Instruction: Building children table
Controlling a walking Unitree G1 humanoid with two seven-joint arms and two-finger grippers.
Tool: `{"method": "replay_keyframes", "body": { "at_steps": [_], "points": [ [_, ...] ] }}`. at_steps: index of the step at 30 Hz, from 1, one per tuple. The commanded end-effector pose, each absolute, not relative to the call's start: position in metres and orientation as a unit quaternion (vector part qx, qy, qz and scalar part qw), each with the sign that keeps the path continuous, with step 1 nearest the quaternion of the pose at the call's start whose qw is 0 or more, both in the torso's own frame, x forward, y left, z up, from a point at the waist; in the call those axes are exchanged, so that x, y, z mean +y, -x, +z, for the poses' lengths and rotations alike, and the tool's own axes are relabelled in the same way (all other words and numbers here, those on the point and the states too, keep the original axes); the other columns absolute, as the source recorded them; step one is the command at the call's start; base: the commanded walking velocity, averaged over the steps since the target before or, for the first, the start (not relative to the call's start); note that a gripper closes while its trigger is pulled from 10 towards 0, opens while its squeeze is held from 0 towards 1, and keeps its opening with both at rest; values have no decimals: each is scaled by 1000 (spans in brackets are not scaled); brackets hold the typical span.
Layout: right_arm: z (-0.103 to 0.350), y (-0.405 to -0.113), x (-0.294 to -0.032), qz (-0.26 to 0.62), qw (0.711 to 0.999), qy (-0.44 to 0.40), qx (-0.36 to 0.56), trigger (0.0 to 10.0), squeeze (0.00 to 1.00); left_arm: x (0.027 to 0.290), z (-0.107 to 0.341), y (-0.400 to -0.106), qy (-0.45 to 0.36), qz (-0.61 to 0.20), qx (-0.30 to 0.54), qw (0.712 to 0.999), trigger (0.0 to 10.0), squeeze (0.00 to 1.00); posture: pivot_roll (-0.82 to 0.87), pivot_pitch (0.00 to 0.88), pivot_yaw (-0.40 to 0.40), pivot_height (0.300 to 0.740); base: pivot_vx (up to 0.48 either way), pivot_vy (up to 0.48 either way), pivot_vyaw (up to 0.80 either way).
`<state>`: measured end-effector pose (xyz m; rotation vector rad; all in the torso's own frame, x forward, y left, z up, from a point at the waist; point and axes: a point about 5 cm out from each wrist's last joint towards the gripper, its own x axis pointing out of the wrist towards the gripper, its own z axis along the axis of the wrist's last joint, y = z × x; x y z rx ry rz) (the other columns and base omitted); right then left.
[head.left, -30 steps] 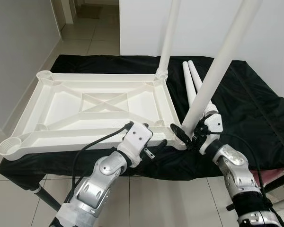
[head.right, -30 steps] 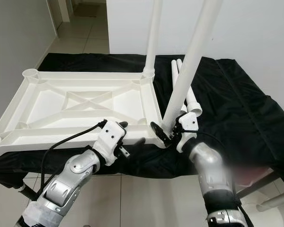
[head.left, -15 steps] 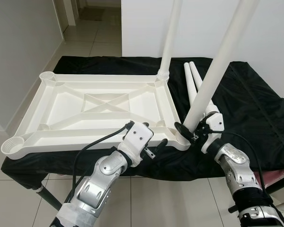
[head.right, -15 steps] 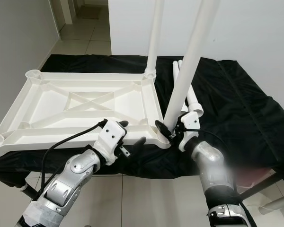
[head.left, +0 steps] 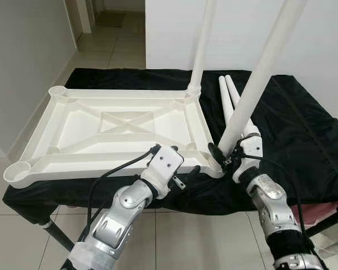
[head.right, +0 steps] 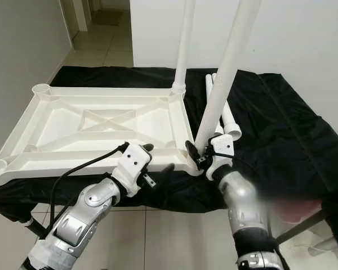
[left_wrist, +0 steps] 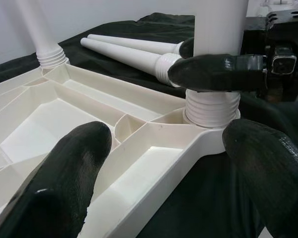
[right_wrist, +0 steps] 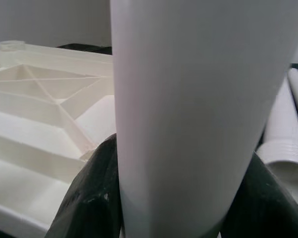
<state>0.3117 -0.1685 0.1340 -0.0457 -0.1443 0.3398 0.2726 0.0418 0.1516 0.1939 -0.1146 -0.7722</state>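
Tabletop point(head.left: 124, 126) is lying upside down on a black cloth point(head.left: 304, 124) that covers the work surface, white plastic with an X-shaped rib pattern in the middle and round sockets at the corners. Far right corner already has a leg point(head.left: 201, 45) standing upright in it. Near right corner has a second leg point(head.left: 259, 73) seated in its socket, leaning a bit to the right as it goes up out of frame.

Right gripper point(head.left: 228, 158) is clamped around the base of that near leg, just above the threaded collar. In the right wrist view the two black fingers point(right_wrist: 92, 198) sit on either side of the white tube, pressed against it, so it's definitely grasping the leg.

Left gripper point(head.left: 188, 173) is at the near edge of the tabletop, just left of that same corner. From the left wrist view its fingers point(left_wrist: 74, 168) are spread wide on either side of the tabletop's near rim, released, not pinching anything. You can see the right gripper's finger wrapped on the leg collar from there too.

Two spare legs point(head.left: 230, 98) lie side by side on the cloth to the right of the tabletop, touching each other. Tiled floor point(head.left: 110, 53) runs off behind the table, with a white wall point(head.left: 242, 28) at the back.
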Motion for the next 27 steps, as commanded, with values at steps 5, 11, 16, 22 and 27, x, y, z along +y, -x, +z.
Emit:
{"method": "replay_keyframes", "body": {
  "at_steps": [5,11,16,22,27],
  "points": [
    [117,-301,-156,75,997,-19,-30,10000,0,45,151,-273,-99,-368,-57,923,10000,0,15,11,-35,740,0,0,0],
    [116,-297,-140,-10,998,-61,-29,10000,0,46,150,-273,-100,-368,-56,923,10000,0,19,8,-33,740,0,0,0],
    [120,-300,-131,-48,995,-79,-30,10000,0,46,151,-274,-100,-368,-56,923,10000,0,22,6,-34,740,0,0,0],
    [130,-299,-135,-52,994,-79,-49,10000,0,46,152,-275,-99,-365,-58,924,10000,0,23,10,-33,740,0,0,0],
    [136,-300,-139,-38,994,-78,-67,10000,1000,47,153,-277,-100,-362,-60,925,10000,0,19,12,-28,740,0,0,0]
  ]
}}
